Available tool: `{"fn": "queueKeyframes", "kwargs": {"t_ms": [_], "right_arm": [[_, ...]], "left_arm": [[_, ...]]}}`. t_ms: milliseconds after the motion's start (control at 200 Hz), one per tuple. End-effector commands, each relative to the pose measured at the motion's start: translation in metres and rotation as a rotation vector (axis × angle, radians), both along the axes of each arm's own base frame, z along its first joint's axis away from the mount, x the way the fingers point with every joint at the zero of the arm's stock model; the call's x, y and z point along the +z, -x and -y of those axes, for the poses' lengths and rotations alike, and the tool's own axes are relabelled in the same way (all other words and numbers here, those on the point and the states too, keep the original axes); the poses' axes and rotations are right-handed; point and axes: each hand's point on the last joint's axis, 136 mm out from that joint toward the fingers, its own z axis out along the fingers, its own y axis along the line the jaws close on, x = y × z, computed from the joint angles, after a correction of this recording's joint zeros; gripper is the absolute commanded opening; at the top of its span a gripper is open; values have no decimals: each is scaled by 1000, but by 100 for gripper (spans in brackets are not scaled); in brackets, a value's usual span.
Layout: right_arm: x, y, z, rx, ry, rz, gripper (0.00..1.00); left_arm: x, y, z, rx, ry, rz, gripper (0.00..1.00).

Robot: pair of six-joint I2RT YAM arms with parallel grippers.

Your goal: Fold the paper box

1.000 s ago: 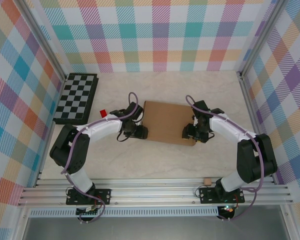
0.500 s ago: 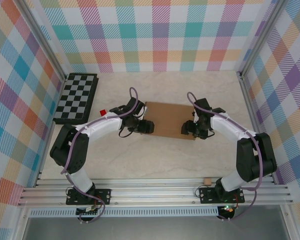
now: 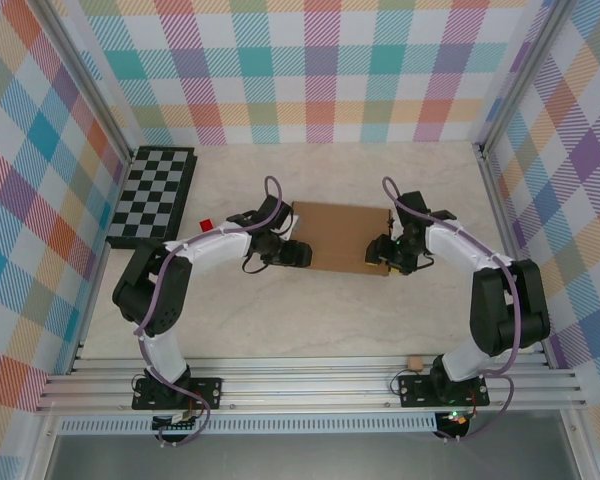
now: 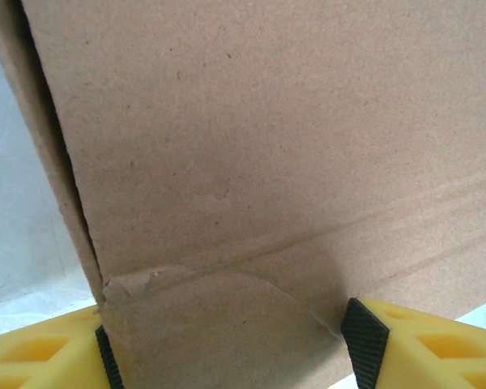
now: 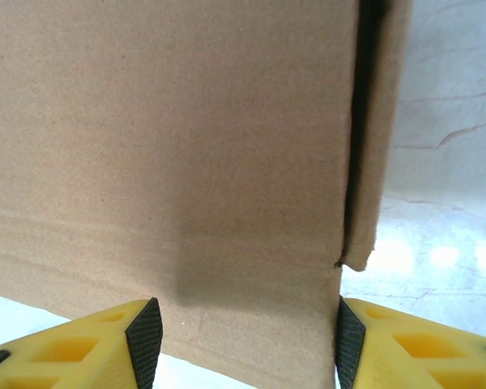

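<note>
Now the bench shows a shorter brown shape than a second ago. The box lies at mid-bench between the two arms. Its near edge has drawn back toward the far wall, while its far edge has stayed where it was. I judge that the near panel is being swung up on its crease, so the fold is under way but not finished; nothing looks closed yet.

Both arms have reached further out with it. The left claw is at the box's near left corner and the right claw at its near right corner, each a little further from its base than before.

In each wrist view the jaws stand roughly half open, with a cardboard flap filling the gap between the pads. The cardboard seems to meet the pads on both sides, but I cannot tell whether it is pinched or merely straddled and pushed.

Beside each flap a side wall stands on edge, with a dark slit between the two. So the corners probably remain untucked.
</note>
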Motion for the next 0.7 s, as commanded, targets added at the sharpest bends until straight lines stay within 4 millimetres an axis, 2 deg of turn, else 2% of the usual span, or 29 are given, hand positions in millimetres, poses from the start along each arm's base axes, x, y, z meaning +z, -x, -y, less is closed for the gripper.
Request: {"fn": "queueKeyframes", "kwargs": {"t_ms": [0,100,295,555,695], "right_arm": [[3,-11,12,52,97,60,59],[-4,-14,16,89,131,70,59],[-8,-20,1,105,54,69,58],[-14,7,8,31,67,-81,64],[-7,12,6,-3,42,-87,67]], "left_arm": [[-2,-4,-10,-27,-73,23,70],[-8,-6,-21,-46,-147,42,70],[-9,-7,-12,-70,-113,30,69],[-1,-7,-9,-3,-72,5,69],[4,-8,-8,17,-58,7,69]]}}
